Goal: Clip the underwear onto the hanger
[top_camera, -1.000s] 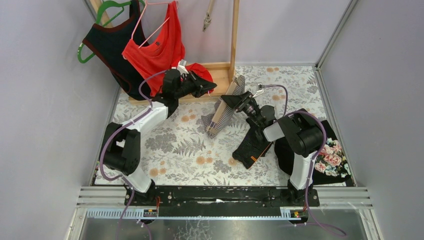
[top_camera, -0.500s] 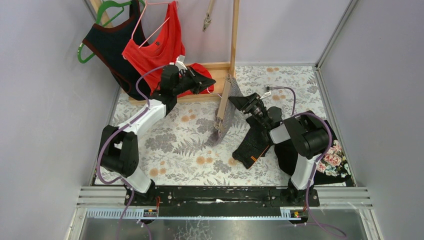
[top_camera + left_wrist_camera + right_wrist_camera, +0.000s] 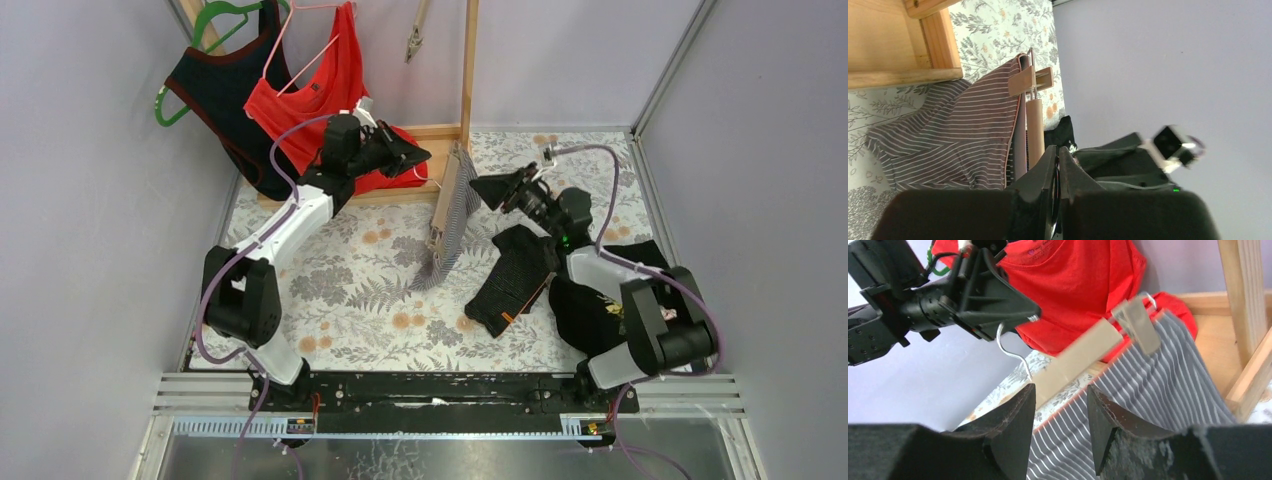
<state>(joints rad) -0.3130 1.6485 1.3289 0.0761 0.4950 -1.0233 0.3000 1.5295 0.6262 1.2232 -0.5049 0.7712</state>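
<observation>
While the left end effector (image 3: 1032, 316) is gripping, apparently, the hook of the hanger (image 3: 1075, 359), the right end effector (image 3: 1060, 392) is hovering open beside that hanger, striped underwear (image 3: 1158, 385) dangling beneath it.

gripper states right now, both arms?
left gripper: closed on the hanger, gripping its wire hook.
right gripper: open, holding nothing; the hanger lies beyond its fingers.

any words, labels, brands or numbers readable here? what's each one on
No text is readable in any view.
Neck print on the red shirt: too small and blurred to read.
Orange mark on the black garment: too small to tell if lettering.
Wooden hanger, striped underwear: no print visible.
</observation>
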